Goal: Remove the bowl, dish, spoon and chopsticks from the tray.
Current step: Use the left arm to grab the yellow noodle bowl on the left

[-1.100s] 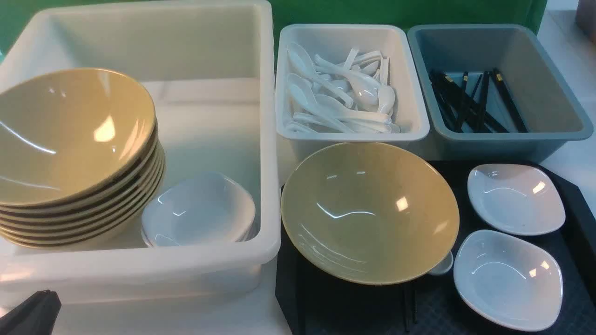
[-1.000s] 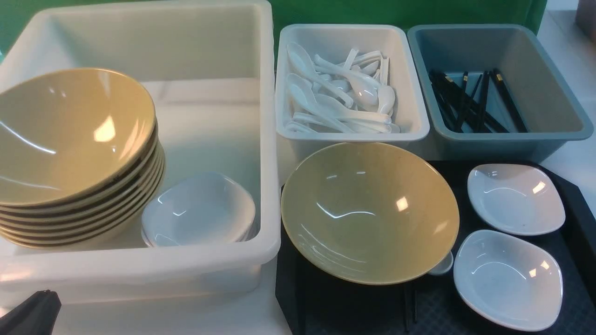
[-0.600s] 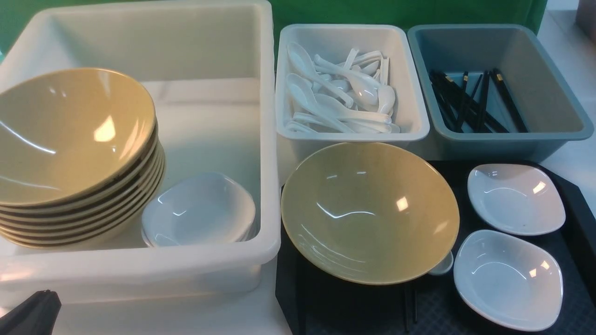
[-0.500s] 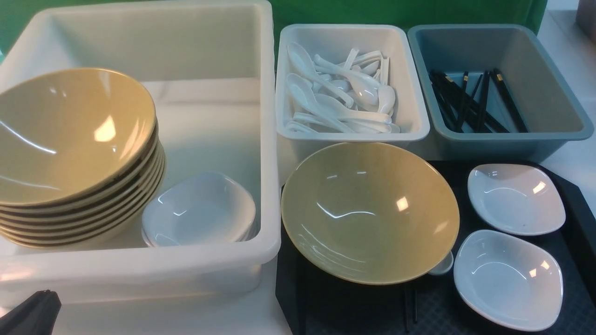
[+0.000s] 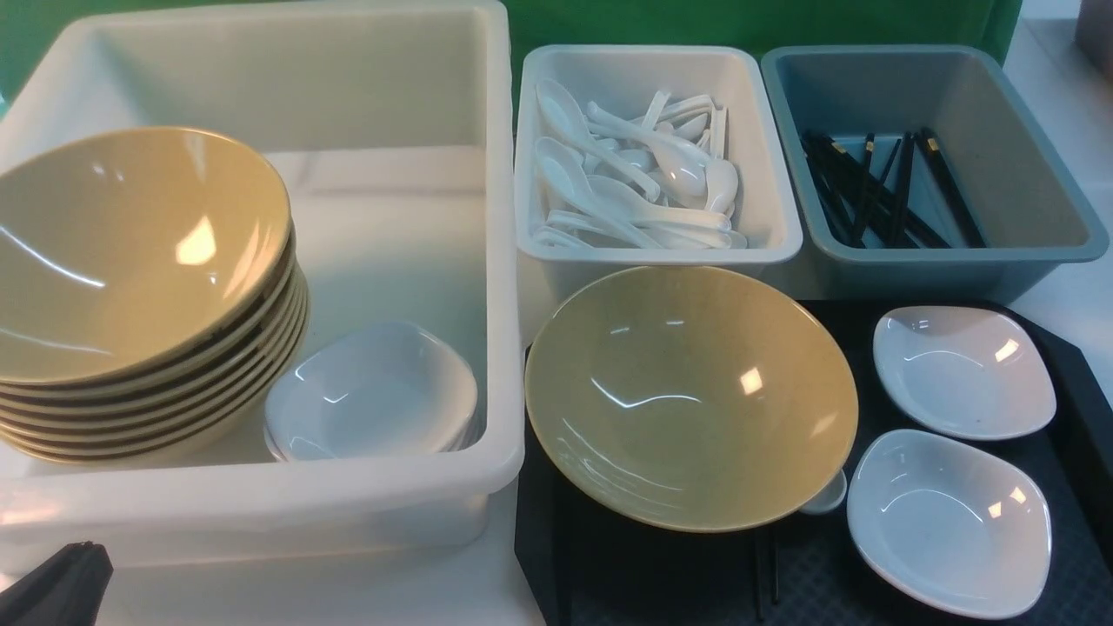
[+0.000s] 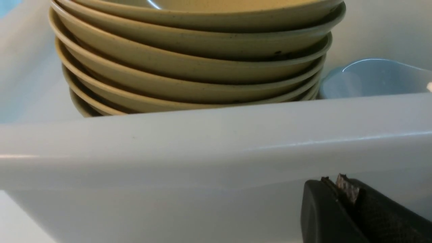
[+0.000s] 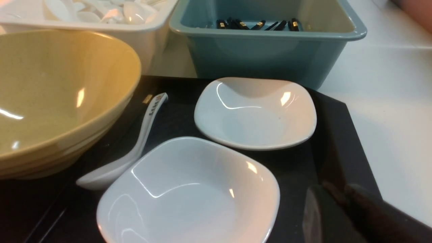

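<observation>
The mustard-yellow bowl [image 5: 691, 396] sits on the left part of the black tray [image 5: 1078, 374]. Two white dishes [image 5: 963, 372] [image 5: 949, 522] lie on its right part. The spoon [image 7: 135, 145], with dark marks on its handle, lies between the bowl [image 7: 57, 94] and the near dish; only its scoop end [image 5: 826, 497] shows in the front view. The chopsticks [image 5: 765, 574] stick out from under the bowl's near side. My left gripper [image 6: 337, 184] [image 5: 61, 587] is shut and empty, low before the big white tub. My right gripper [image 7: 332, 192] is part open over the tray's right edge.
A large white tub [image 5: 500, 261] on the left holds a stack of yellow bowls [image 5: 130, 261] and stacked white dishes [image 5: 374, 391]. Behind the tray stand a white tub [image 5: 661, 254] of plain spoons and a grey tub [image 5: 956, 259] of black chopsticks.
</observation>
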Robot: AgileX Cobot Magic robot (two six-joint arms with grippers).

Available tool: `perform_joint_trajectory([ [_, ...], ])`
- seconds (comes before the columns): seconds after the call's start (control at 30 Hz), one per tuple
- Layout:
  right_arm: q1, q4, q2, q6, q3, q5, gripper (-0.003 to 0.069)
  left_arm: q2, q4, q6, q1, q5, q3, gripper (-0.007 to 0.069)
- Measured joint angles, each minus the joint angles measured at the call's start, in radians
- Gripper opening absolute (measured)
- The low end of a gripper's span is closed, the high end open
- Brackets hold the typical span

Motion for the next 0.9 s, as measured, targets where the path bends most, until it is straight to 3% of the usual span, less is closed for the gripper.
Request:
perform_joint_trajectory([
  [0.4, 0.000, 0.000, 0.000, 0.000, 0.001, -0.081, 0.0125, 0.000, 0.000, 0.000, 0.000, -0.035, 0.000, 0.0011],
  [0.53, 0.000, 0.000, 0.000, 0.000, 0.001, -0.313, 0.0131, 0.000, -0.004, 0.000, 0.000, -0.220, 0.000, 0.0011],
  [0.67, 0.000, 0.000, 0.000, 0.022, 0.001, -0.683, 0.0134, 0.000, -0.004, -0.001, 0.000, -0.493, 0.000, 0.0011],
  [0.7, 0.000, 0.000, 0.000, 0.027, 0.001, -0.698, 0.0135, 0.000, -0.004, -0.001, 0.000, -0.504, 0.000, 0.0011],
  [0.77, 0.000, 0.000, 0.000, 0.094, 0.001, -0.804, 0.0136, 0.000, -0.004, -0.001, 0.000, -0.596, 0.000, 0.0011],
  [0.8, 0.000, 0.000, 0.000, 0.192, 0.001, -0.914, 0.0139, 0.000, -0.004, -0.002, 0.000, -0.674, 0.000, 0.0011],
  [0.9, 0.000, 0.000, -0.001, 0.381, 0.001, -1.030, 0.0142, 0.000, -0.006, -0.015, 0.000, -0.784, 0.000, 0.0011],
])
